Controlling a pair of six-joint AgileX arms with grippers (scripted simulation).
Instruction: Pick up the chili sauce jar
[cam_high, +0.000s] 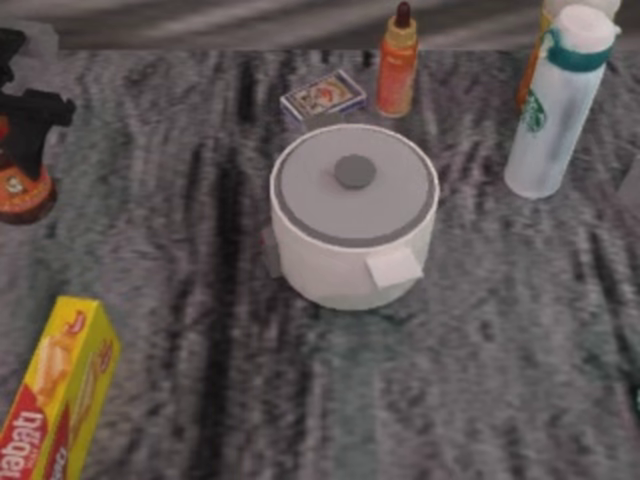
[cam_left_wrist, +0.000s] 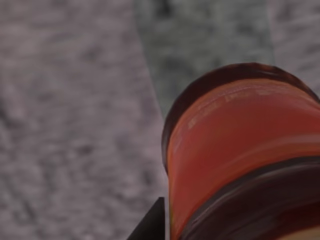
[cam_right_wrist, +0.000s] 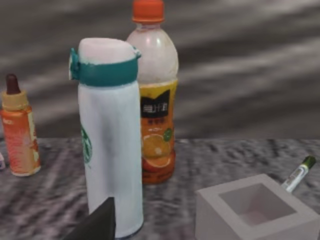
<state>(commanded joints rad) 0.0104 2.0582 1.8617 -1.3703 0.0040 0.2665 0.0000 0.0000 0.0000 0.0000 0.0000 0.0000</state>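
The chili sauce jar (cam_high: 20, 185) stands at the far left edge of the table, its orange-red label and dark contents showing below my left gripper (cam_high: 30, 110), which reaches down over its top. In the left wrist view the jar (cam_left_wrist: 240, 150) fills the space by the jaws, and one black finger (cam_left_wrist: 152, 225) lies against its side. The gripper is shut on the jar. My right gripper (cam_right_wrist: 160, 232) is out of the top view, parked off the right side, open, with one dark finger (cam_right_wrist: 100, 222) showing.
A white pot with a grey lid (cam_high: 352, 215) sits mid-table. Behind it are a card box (cam_high: 322, 97) and an orange squeeze bottle (cam_high: 397, 65). A white flask (cam_high: 555, 100) and juice bottle (cam_right_wrist: 155, 100) stand back right. Front left lies a yellow-red carton (cam_high: 55, 400).
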